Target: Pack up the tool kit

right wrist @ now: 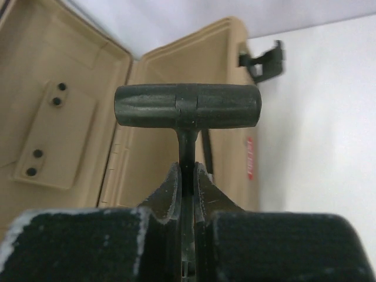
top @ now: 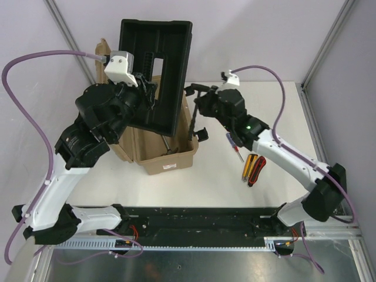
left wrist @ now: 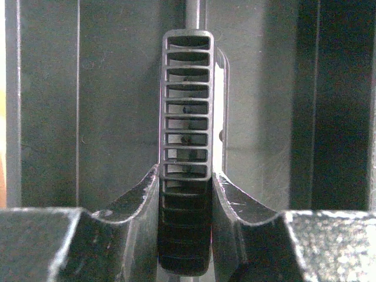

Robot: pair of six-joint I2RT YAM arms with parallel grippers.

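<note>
Left hand [left wrist: 185, 173] clamps ribbed tray handle [left wrist: 185, 106]; right hand [right wrist: 187, 173] pinches T-handle stem [right wrist: 187, 144].

White table top [top: 223, 182], matte and plain, lit evenly, with only soft, short shadows. Behind it, a pale lilac-grey back wall [top: 247, 35], smooth and uniform. On the left a matching left panel [top: 29, 23], on the right a slightly darker right panel [top: 352, 111]. At the far corners, a silver metal left post [top: 64, 26] and right post [top: 329, 44], both leaning outward in the top view. Along the near edge a black strip [top: 200, 220], then a white slotted cable channel [top: 176, 242], then a dull grey metal sheet [top: 205, 264], faintly reflective. Same white top and pale wall in the right wrist view, slightly blurred.
</note>
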